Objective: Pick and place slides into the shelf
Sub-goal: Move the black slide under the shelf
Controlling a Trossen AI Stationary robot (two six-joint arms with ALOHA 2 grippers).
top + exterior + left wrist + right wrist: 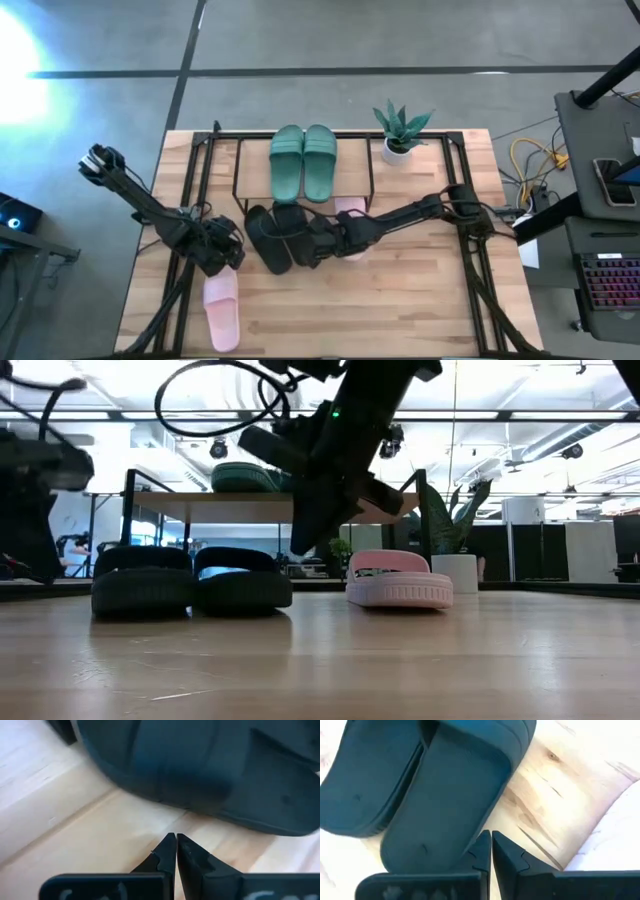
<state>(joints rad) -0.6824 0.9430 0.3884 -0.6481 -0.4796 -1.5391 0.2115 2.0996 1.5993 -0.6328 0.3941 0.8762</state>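
Two green slides (303,162) of ribbed rubber lie on the shelf's (355,188) flat light-wood top near the table's (400,310) far edge, with two matte black slides (275,235) and one pink slide (349,207) below its thin rods. A second pink slide (222,308) lies toward the near left corner. The left gripper (228,248) reaches low with fingers pressed together and empty beside the black pair, and the right gripper (312,243), stretched in from the right edge, is likewise closed on nothing.

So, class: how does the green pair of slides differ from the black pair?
The green pair lies on the shelf's top board; the black pair sits lower, at the shelf's front. The green slides lie straight and parallel; the black ones sit slightly askew. Both are wide-strap slides, side by side.
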